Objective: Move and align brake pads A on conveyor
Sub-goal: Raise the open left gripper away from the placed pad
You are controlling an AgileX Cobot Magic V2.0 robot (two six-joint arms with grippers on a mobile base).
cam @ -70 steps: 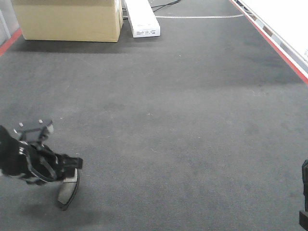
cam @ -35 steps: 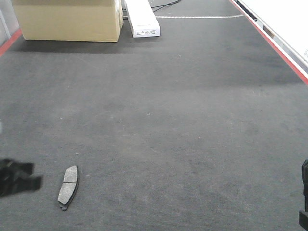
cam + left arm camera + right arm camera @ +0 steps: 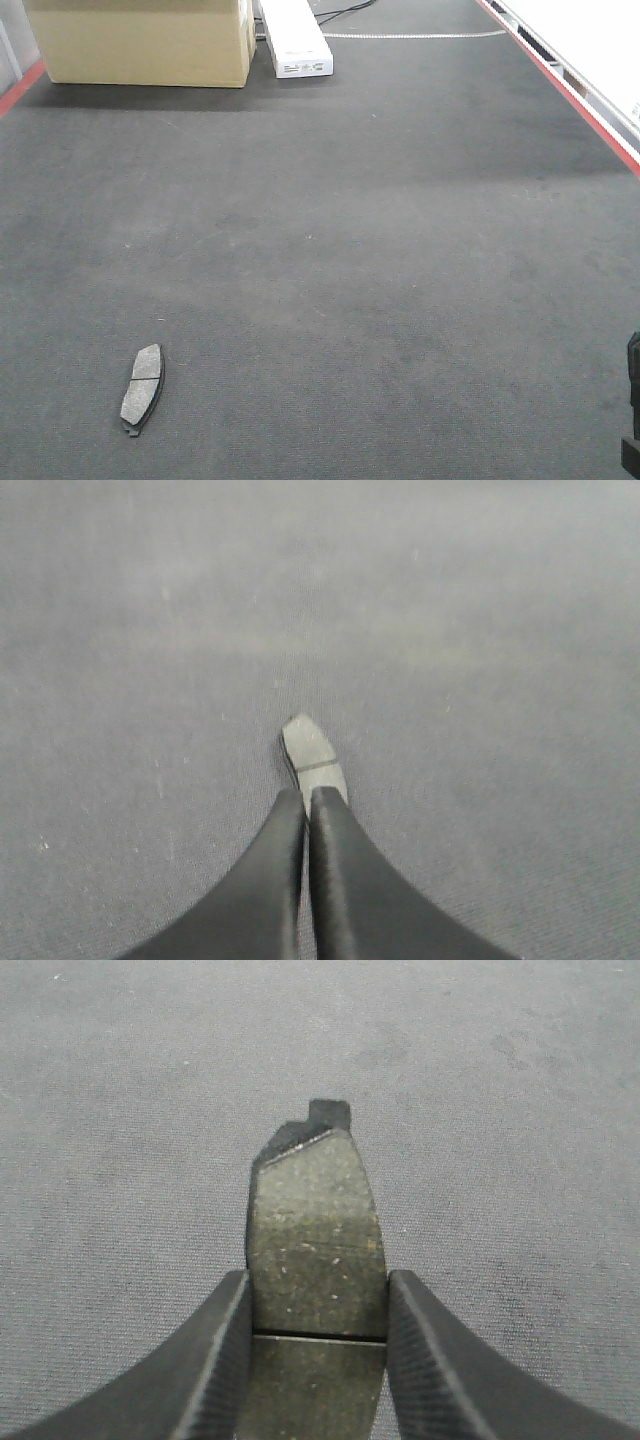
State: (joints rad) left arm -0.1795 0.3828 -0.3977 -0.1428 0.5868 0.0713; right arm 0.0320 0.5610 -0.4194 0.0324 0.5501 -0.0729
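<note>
Two right fingers [image 3: 200, 1360] clamp a brake pad [image 3: 315, 1230].

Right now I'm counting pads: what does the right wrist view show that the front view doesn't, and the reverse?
Only the right wrist view: a held pad clamped in the right gripper. Only the front view: a loose pad lying flat at the near left, a cardboard box and a white box at the far end, and red edge strips. Both: the grey belt.
</note>
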